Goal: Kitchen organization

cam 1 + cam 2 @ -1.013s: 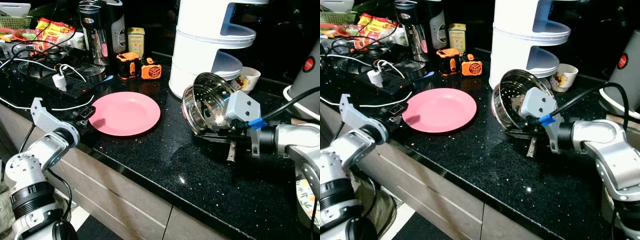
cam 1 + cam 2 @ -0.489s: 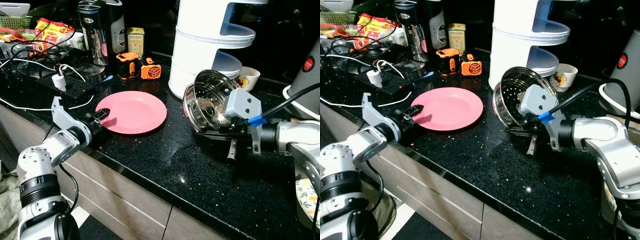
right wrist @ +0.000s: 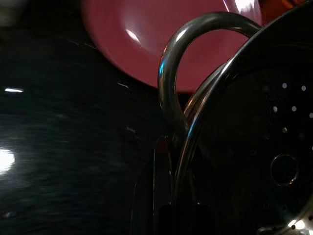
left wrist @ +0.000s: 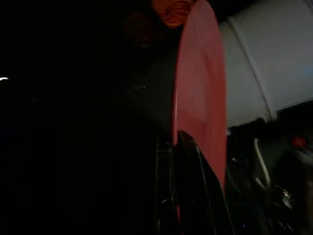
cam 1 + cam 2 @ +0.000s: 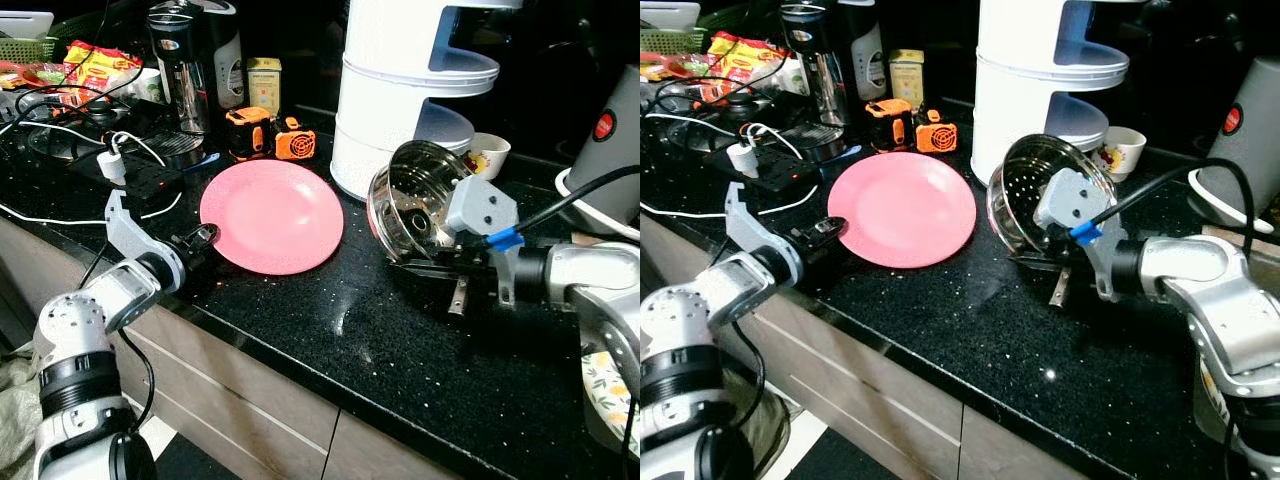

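Note:
A pink plate (image 5: 272, 217) is tilted up off the black counter (image 5: 330, 330), its far edge towards the white rack. My left gripper (image 5: 207, 237) is shut on the plate's near-left rim; in the left wrist view the plate (image 4: 201, 98) stands edge-on between the black fingers (image 4: 188, 161). A perforated steel steamer basket (image 5: 412, 198) hangs on its side above the counter at the right. My right gripper (image 5: 434, 268) is shut on its lower rim, beside the wire handle (image 3: 168, 73).
A white tiered rack (image 5: 400, 90) stands just behind the plate and basket, with a cup (image 5: 487, 155) to its right. Two orange gadgets (image 5: 265, 135), a coffee machine (image 5: 185, 65) and a power strip with cables (image 5: 130, 170) fill the back left. A grey kettle (image 5: 605, 140) stands far right.
My left gripper closed on the plate's rim, then lifted and tilted the plate, carrying it slightly right towards the rack. The right arm has held the steamer basket nearly still.

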You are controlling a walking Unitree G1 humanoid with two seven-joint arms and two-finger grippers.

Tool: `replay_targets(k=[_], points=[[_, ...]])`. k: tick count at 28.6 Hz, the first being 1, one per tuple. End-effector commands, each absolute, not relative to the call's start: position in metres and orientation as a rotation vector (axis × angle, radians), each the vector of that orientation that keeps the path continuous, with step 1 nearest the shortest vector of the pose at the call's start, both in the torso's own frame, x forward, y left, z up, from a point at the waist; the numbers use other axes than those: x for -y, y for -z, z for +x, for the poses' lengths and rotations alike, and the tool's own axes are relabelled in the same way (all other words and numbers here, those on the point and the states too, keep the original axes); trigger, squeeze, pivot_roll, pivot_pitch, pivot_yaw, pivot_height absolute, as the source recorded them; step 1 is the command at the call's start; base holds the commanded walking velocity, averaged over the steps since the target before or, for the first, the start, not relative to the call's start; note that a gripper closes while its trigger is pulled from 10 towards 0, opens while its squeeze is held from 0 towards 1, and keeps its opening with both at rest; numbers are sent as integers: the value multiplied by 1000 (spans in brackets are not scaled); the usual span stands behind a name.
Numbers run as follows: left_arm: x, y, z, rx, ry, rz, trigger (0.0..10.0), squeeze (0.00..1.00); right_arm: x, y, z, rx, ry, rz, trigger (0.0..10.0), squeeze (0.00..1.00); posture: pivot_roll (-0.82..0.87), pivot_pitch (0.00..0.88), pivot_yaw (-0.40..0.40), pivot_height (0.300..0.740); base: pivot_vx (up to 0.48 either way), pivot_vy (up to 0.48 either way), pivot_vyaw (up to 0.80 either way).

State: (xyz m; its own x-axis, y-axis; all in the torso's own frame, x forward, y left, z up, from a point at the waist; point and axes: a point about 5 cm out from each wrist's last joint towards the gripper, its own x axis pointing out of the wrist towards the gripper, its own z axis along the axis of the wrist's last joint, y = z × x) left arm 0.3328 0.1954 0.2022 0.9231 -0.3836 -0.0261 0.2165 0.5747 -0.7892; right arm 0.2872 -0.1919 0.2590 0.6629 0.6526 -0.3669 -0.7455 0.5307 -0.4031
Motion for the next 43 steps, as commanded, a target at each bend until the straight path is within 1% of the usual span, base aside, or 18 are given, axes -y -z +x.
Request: replay_targets(k=[1, 3, 5, 6, 8, 9, 16, 18, 24, 25, 26, 27, 29, 30, 34, 37, 40, 43], points=[[-185, -217, 326, -116, 449, -840, 0, 0, 202, -257, 297, -218, -712, -565, 10000, 0, -33, 0, -32, 740, 0, 0, 0], [-180, -221, 322, -91, 483, -823, 0, 0, 207, -255, 301, -238, -666, -555, 10000, 0, -33, 0, -32, 740, 0, 0, 0], [-169, -230, 313, -46, 582, -809, 0, 0, 219, -252, 306, -301, -577, -495, 10000, 0, -33, 0, -27, 740, 0, 0, 0], [-169, -230, 313, -46, 582, -809, 0, 0, 219, -252, 306, -301, -577, -495, 10000, 0, -33, 0, -27, 740, 0, 0, 0], [-158, -233, 304, -29, 673, -802, 0, 0, 228, -249, 308, -360, -529, -454, 10000, 0, -32, 0, -27, 740, 0, 0, -694], [-156, -233, 302, -30, 686, -797, 0, 0, 230, -248, 308, -373, -522, -453, 10000, 0, -32, 0, -27, 740, 0, 0, -700], [-151, -231, 300, -23, 681, -790, 0, 0, 233, -243, 310, -410, -490, -461, 10000, 0, -27, 0, -25, 740, 0, 0, -695], [-152, -230, 303, 0, 620, -794, 0, 0, 232, -239, 312, -436, -472, -512, 10000, 0, -26, 0, -24, 740, 0, 0, -691], [-154, -231, 303, 28, 575, -780, 0, 0, 232, -234, 315, -458, -456, -566, 10000, 0, -22, 0, -26, 740, 0, 0, -694], [-154, -232, 304, 45, 556, -745, 4588, 0, 231, -232, 320, -461, -440, -597, 10000, 0, -16, 0, -33, 740, 0, 0, -694], [-153, -234, 304, 64, 543, -716, 7098, 0, 230, -231, 325, -457, -424, -619, 10000, 0, -15, 0, -34, 740, 0, 0, -694], [-153, -234, 304, 64, 543, -716, 7098, 0, 230, -231, 325, -457, -424, -619, 10000, 0, -15, 0, -34, 740, 0, 0, -694], [-152, -236, 304, 88, 523, -670, 8118, 0, 227, -230, 332, -452, -411, -652, 10000, 0, -11, 0, -38, 740, 0, 0, -694], [-152, -237, 304, 102, 514, -661, 9843, 0, 223, -230, 334, -448, -415, -660, 10000, 0, -6, 0, -42, 740, 0, 0, -675], [-156, -240, 304, 139, 461, -637, 10000, 0, 215, -231, 339, -427, -433, -684, 10000, 0, -1, 0, -47, 740, 0, 0, -680], [-156, -240, 304, 139, 461, -637, 10000, 0, 215, -231, 339, -427, -433, -684, 10000, 0, -1, 0, -47, 740, 0, 0, -681], [-163, -244, 304, 207, 375, -548, 10000, 0, 199, -236, 345, -361, -464, -682, 10000, 0, 2, 0, -51, 740, 0, 0, -225], [-161, -245, 304, 226, 356, -459, 10000, 0, 190, -238, 347, -325, -483, -674, 10000, 0, 2, 0, -51, 740, 0, -185, 0]])
